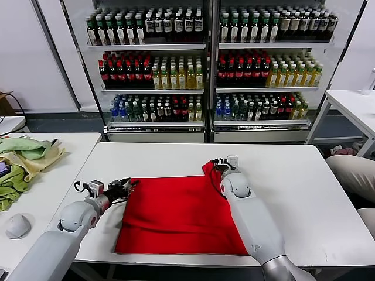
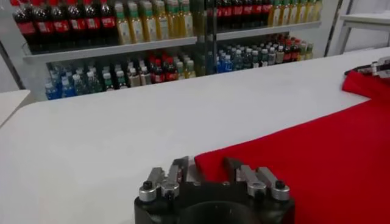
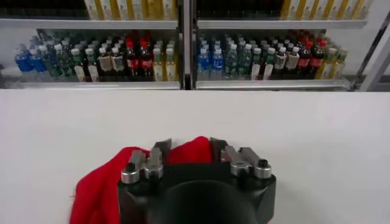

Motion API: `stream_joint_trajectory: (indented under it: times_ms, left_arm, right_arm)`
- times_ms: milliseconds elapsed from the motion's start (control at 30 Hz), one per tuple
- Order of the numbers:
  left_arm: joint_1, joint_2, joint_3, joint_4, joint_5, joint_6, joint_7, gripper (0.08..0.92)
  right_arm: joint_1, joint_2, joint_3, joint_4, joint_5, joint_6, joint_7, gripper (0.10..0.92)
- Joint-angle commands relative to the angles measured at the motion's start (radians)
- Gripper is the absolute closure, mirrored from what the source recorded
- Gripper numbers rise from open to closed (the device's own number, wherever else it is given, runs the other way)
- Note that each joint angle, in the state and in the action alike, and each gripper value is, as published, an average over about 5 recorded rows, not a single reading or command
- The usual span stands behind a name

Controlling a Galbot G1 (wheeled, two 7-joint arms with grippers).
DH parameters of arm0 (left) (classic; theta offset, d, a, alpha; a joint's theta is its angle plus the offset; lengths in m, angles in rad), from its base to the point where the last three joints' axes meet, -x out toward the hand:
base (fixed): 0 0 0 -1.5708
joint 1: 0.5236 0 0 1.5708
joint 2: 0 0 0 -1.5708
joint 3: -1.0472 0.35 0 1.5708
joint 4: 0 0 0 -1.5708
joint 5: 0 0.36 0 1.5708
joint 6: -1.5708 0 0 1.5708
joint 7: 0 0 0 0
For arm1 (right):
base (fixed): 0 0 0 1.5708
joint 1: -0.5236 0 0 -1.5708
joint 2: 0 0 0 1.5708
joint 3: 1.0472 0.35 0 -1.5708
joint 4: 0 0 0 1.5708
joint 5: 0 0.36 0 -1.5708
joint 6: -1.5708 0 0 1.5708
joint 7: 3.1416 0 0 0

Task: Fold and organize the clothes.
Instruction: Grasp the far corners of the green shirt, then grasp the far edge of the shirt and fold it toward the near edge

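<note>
The big white table (image 1: 293,193) holds everything. Behind it, past both claws, stand tall shelves (image 1: 205,70) full of bottles (image 1: 176,73) in rows.

The red T-shirt (image 1: 176,216) lies flat on the table, between the two claws. It looks like a wide red sheet. Its print does not show.

The right arm (image 1: 252,222) reaches across the shirt's right side. The right claw (image 1: 224,165) sits at the shirt's far right corner. In the right wrist view a bunch of red cloth (image 3: 189,152) pokes up between the two fingers (image 3: 159,153). The claw (image 3: 190,149) is closing on the shirt there, and the cloth is lifted into a small hump above the table.

The left arm (image 1: 64,228) comes in from the near left. The left claw (image 1: 130,185) is at the shirt's far left corner. In the left wrist view the red edge (image 2: 210,161) runs in between its fingers (image 2: 180,170), low on the table. That claw (image 2: 207,170) is closing on the shirt's corner.

Far to the left of the left claw is another white table (image 1: 53,193). On it lies a heap of pale green and yellow cloths (image 1: 23,161). Nearer on that table sits a small grey thing (image 1: 19,225).
</note>
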Motion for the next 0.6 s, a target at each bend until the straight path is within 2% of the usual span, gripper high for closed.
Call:
stream_joint_trajectory:
  times_ms: [33, 133, 233, 333, 467, 600]
  left_arm:
    - [0.003, -0.004, 0.002, 0.004, 0.003, -0.013, 0.009, 0.645]
    - [0.012, 0.002, -0.011, -0.024, -0.022, -0.036, 0.001, 0.732]
    - [0.072, 0.028, -0.055, -0.122, -0.073, -0.049, -0.025, 0.818]
    - [0.177, 0.066, -0.112, -0.249, -0.114, -0.053, -0.051, 0.888]
    - [0.314, 0.104, -0.175, -0.358, -0.137, -0.065, -0.068, 0.911]
    - [0.422, 0.112, -0.231, -0.409, -0.134, -0.081, -0.067, 0.911]
  right_arm:
    - [-0.005, -0.001, 0.0, 0.014, -0.001, 0.033, -0.012, 0.723]
    - [-0.03, -0.029, -0.002, 0.111, 0.007, 0.061, -0.022, 0.8]
    - [-0.108, -0.105, -0.011, 0.338, 0.079, 0.017, 0.003, 0.875]
    - [-0.223, -0.202, -0.012, 0.58, 0.159, -0.036, 0.033, 0.908]
    - [-0.39, -0.282, 0.018, 0.797, 0.18, -0.053, 0.044, 0.909]
    - [-0.555, -0.312, 0.054, 0.936, 0.169, -0.053, 0.049, 0.909]
